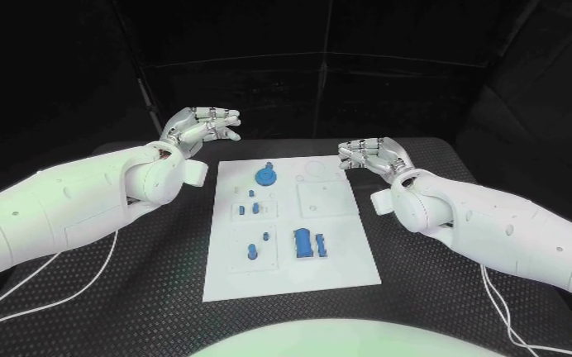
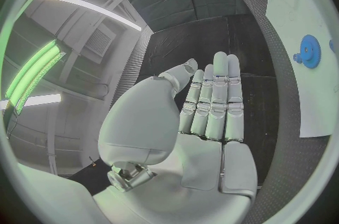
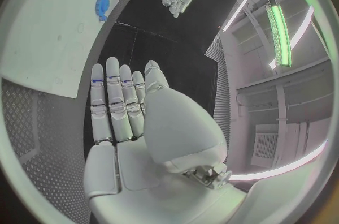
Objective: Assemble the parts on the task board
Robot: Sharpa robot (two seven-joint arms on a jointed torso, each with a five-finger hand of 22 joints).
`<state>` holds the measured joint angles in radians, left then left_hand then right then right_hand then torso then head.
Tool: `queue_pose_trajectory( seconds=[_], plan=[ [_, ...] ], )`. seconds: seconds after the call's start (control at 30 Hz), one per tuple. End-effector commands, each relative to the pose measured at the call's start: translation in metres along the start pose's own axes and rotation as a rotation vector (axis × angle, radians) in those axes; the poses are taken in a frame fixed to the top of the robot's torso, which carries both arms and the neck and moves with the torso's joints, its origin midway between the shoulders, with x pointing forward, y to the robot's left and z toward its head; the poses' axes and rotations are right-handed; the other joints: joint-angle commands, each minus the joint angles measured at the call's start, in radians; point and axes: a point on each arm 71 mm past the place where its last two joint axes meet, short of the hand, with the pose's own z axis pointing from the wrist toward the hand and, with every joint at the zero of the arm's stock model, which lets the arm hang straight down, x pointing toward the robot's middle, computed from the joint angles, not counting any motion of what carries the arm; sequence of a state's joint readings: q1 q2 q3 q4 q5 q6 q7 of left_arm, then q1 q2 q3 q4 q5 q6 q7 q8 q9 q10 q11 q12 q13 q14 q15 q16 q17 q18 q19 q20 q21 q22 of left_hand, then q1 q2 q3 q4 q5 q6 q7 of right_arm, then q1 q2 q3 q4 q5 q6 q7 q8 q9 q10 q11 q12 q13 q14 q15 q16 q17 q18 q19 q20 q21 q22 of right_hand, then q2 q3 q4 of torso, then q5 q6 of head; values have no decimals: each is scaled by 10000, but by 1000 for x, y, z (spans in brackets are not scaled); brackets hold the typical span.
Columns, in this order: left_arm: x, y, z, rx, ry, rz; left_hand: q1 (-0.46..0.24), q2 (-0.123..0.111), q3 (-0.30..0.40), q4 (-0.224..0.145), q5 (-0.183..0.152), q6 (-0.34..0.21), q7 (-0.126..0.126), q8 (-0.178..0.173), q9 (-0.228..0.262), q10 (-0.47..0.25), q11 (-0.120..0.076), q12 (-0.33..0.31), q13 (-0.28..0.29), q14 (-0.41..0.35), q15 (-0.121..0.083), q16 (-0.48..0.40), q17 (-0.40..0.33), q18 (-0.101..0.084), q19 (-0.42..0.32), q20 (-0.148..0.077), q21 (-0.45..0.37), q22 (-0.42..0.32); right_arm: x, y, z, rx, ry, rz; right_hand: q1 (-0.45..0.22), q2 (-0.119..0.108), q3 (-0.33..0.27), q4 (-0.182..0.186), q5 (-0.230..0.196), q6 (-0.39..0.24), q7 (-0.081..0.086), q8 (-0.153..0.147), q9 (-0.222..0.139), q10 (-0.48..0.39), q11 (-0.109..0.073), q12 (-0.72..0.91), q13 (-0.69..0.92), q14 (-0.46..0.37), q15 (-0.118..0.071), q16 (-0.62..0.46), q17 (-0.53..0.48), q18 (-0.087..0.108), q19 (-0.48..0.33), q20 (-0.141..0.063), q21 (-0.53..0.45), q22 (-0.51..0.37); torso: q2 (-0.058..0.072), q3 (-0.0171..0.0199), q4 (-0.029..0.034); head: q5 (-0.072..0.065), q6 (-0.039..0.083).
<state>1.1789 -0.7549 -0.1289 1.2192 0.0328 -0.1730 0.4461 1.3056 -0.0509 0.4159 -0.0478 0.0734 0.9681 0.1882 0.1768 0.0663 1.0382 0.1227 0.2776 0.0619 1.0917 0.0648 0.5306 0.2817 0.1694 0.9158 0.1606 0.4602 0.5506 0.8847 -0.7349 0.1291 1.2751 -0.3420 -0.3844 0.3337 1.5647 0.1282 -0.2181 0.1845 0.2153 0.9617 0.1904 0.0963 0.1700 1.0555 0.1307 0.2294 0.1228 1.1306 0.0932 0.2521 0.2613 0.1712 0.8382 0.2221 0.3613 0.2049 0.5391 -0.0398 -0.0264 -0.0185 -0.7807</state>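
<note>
Your left hand (image 1: 202,128) hovers off the board's far left corner, fingers loosely apart, holding nothing. The white task board (image 1: 286,270) lies mid-table between both hands; on it you see a blue gear (image 1: 266,177) and smaller blue parts (image 1: 307,243). Your right hand (image 1: 372,156) hangs empty, fingers parted, at the far right corner.

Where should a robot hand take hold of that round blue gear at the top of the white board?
Probably by its toothed rim, coming straight down from above: the blue gear appears to lie flat on the task board, its rim exposed. The left hand looks slightly nearer.
</note>
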Motion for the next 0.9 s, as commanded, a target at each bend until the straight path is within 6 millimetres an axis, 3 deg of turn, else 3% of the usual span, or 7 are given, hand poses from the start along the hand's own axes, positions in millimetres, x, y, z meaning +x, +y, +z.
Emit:
queue_pose_trajectory(
  seconds=[0.03, 0.07, 0.1, 0.17, 0.37, 0.4, 0.9],
  plan=[
    [-4, -3, 2, 581, -529, -563, -77, -23, 41, 92, -10, -138, 46, -138, -17, -34, 170, -328, -10, -546, 265, -1039, -400, -27, -681, 228, -739, -491, 7, 4, 6, -433, 274, 1192, -54, -32, 24, 3, -42, 93, 12, -212, -171, 121, 98, -375, -429, -81, 128, -685, -464, 126, 24, 81, -425, -271, -33, 33, -22, 18, 123],
    [-2, 1, 1, 68, -136, -103, -3924, 509, -1215, 478, -734, -2954, -518, -604, -663, -3132, -284, -1006, -619, -3562, -648, -2142, -1056, -509, -3101, -365, -1766, -1908, 3, 0, 3, -49, 18, 254, -4694, -385, 654, -553, -646, -2862, -592, -963, -586, -3108, -353, -857, -1228, -3379, -932, -1058, -989, -513, -2505, -657, -1275, -736, -12, 11, 0, 16, 50],
    [-2, 1, 1, 69, -140, -101, -3946, 509, -1216, 478, -734, -3005, -521, -631, -663, -3159, -261, -1060, -619, -3659, -648, -2293, -1117, -508, -3231, -333, -1892, -1997, 4, 0, 3, -54, 12, 258, -4708, -394, 656, -555, -651, -2850, -577, -963, -629, -3091, -331, -943, -1228, -3454, -197, -1216, -1099, -513, -2498, -632, -1373, -799, -11, 12, 1, 17, 55],
    [-1, 1, 0, 75, -175, -93, -4529, 509, -1386, 478, -734, -3430, -605, -712, -663, -3600, -298, -1198, -619, -4146, -648, -2578, -1259, -508, -3669, -380, -2137, -2262, 4, 2, 3, -95, -33, 290, -5362, -458, 747, -646, -758, -3232, -639, -963, -707, -3524, -375, -1055, -1228, -3945, -932, -1358, -1232, -513, -2841, -693, -1540, -895, -10, 21, 7, 21, 97],
    [11, 3, -4, 134, -522, -3, -6457, 509, -2017, 478, -734, -4841, -893, -955, -663, -5132, -510, -1558, -619, -5675, -648, -3201, -1614, -723, -4912, -650, -2702, -2999, 12, 20, 1, -452, -478, 586, -7674, -1282, 1042, -942, -1073, -4660, -916, -963, -931, -5102, -584, -1334, -1228, -5596, -932, -1627, -1545, -684, -4079, -1038, -2006, -1156, 5, 112, 69, 60, 510],
    [14, 3, -5, 149, -606, 19, -6712, 509, -2100, 478, -734, -5029, -930, -982, -663, -5336, -1227, -1601, -619, -5880, -648, -3283, -1661, -723, -5077, -687, -2776, -3097, 14, 24, 0, -526, -585, 653, -7982, -1282, 1083, -982, -1114, -4852, -954, -963, -959, -5312, -1307, -1369, -1228, -5816, -932, -1657, -1587, -684, -4245, -1083, -2068, -1191, 8, 134, 84, 70, 610],
    [70, 1, -35, 508, -2356, 536, -9636, 509, -3048, 478, -734, -7169, -1882, -1768, -663, -7665, -1227, -2776, -619, -8206, -648, -4219, -2817, -1694, -6957, -1606, -3621, -4209, 38, 73, -19, -1066, -2025, 1333, -11516, -1282, 2181, -1845, -2153, -7050, -1904, -963, -1700, -7730, -1307, -2294, -1228, -8350, -932, -2521, -2613, -1010, -6143, -2221, -2782, -2049, 51, 398, 264, 185, 1807]
  ],
)
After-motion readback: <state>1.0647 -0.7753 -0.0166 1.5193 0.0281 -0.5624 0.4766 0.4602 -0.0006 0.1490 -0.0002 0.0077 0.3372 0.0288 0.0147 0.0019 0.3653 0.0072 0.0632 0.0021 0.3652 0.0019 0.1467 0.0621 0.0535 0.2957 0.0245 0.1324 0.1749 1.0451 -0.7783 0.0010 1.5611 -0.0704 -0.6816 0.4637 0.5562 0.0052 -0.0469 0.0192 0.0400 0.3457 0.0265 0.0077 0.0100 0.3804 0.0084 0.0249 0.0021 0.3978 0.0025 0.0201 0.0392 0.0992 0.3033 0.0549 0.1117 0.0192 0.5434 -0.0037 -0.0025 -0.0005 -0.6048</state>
